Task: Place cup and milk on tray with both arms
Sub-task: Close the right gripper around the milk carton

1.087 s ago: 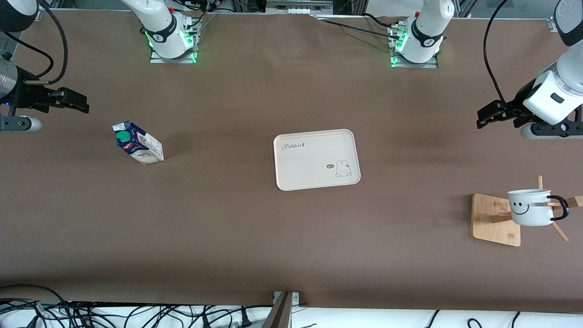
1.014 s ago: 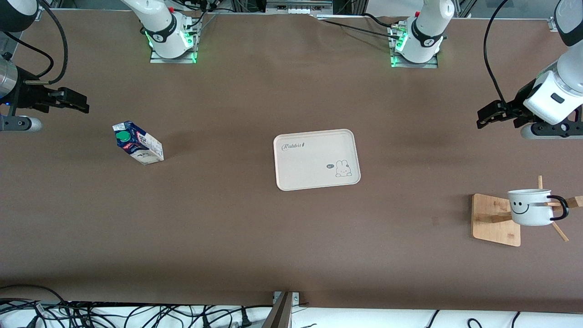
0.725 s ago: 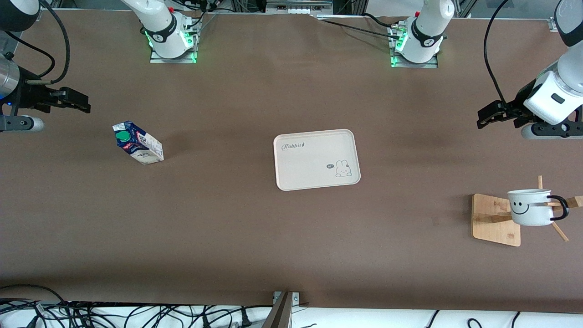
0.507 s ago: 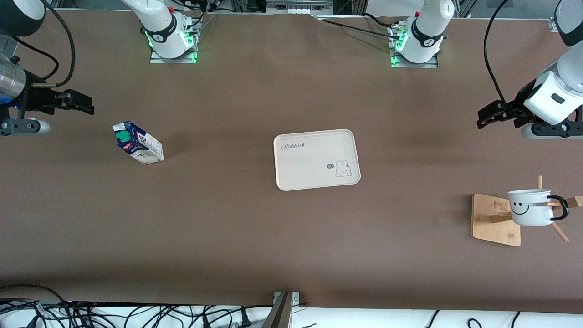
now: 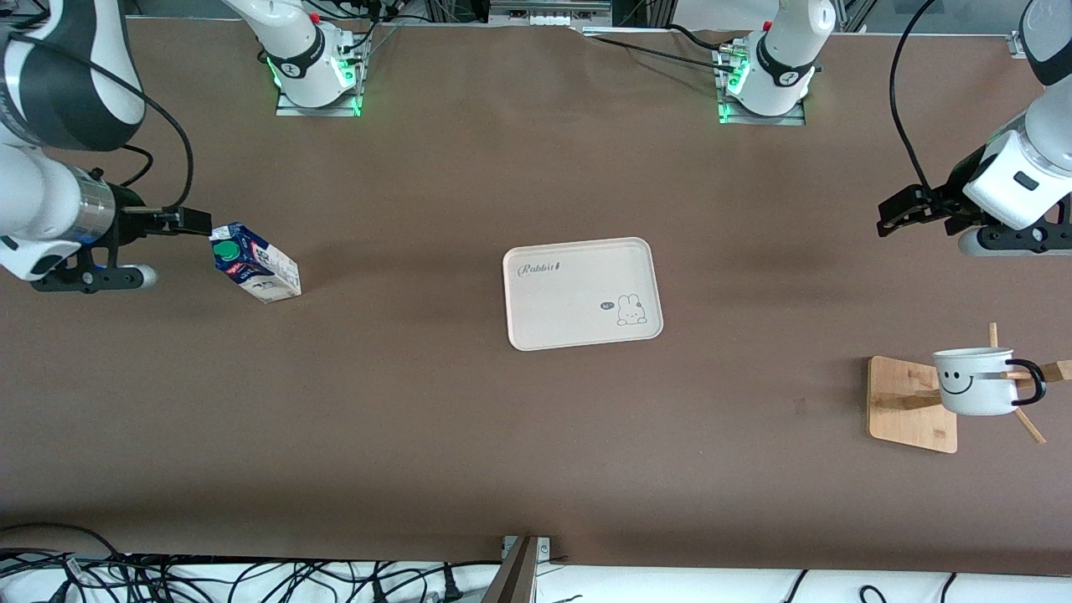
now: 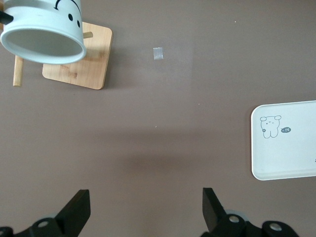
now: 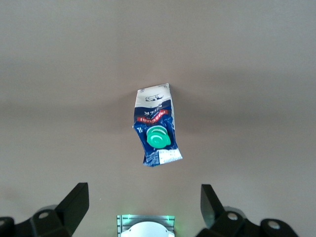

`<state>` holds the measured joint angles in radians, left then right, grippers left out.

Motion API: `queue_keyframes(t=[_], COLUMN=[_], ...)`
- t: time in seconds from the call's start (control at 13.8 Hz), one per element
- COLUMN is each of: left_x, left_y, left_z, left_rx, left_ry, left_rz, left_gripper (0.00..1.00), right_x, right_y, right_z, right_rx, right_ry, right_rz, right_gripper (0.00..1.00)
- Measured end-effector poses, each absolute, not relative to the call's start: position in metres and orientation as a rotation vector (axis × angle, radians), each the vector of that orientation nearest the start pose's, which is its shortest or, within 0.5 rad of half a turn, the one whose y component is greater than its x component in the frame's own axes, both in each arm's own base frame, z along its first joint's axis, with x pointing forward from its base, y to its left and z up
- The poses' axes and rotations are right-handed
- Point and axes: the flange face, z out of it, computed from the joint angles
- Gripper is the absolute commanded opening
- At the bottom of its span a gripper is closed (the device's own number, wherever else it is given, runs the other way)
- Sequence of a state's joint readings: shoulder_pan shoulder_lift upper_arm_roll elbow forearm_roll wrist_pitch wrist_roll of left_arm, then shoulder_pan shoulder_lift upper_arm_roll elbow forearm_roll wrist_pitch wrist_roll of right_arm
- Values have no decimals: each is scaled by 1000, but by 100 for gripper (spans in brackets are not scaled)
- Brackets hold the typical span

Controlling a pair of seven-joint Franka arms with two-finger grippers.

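Observation:
The milk (image 5: 254, 262) stands on the table toward the right arm's end, its green cap (image 7: 158, 137) on top. My right gripper (image 5: 194, 222) hovers well above its top, still short of it, open and empty. In the right wrist view (image 7: 143, 202) the carton (image 7: 157, 126) lies ahead of the spread jaws, not between them. The tray (image 5: 582, 291) lies mid-table, bare. The cup (image 5: 976, 381) hangs by its handle on a wooden stand (image 5: 909, 406) toward the left arm's end. My left gripper (image 5: 900, 213) waits open over bare table, apart from the cup (image 6: 44, 29).
The stand's pegs (image 5: 1030, 427) stick out around the cup. A small tape patch (image 6: 158, 53) lies on the table near the stand base (image 6: 79, 59). The tray's corner (image 6: 286, 143) shows in the left wrist view. The arm bases (image 5: 314, 71) stand along the table edge farthest from the front camera.
My right arm has swung in toward the milk carton, bringing its gripper from well clear of it to nearer it, still well above its top. The left arm, cup, tray and carton have not moved.

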<state>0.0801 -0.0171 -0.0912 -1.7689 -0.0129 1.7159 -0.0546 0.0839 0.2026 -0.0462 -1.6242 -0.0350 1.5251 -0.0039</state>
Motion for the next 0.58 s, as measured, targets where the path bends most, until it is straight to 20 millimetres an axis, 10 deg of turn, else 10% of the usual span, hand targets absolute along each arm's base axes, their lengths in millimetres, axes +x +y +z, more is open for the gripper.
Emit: queue_keyframes(t=[0.58], left_x=[554], left_y=[-8], left_z=[552], left_rx=[-3150], left_ry=[-72], left_rz=[58], left_gripper=[100], right_x=[572], right_y=[18], right_z=[407], right_rx=[-3127], right_ry=[-200], right_rz=[533], right_gripper=[100])
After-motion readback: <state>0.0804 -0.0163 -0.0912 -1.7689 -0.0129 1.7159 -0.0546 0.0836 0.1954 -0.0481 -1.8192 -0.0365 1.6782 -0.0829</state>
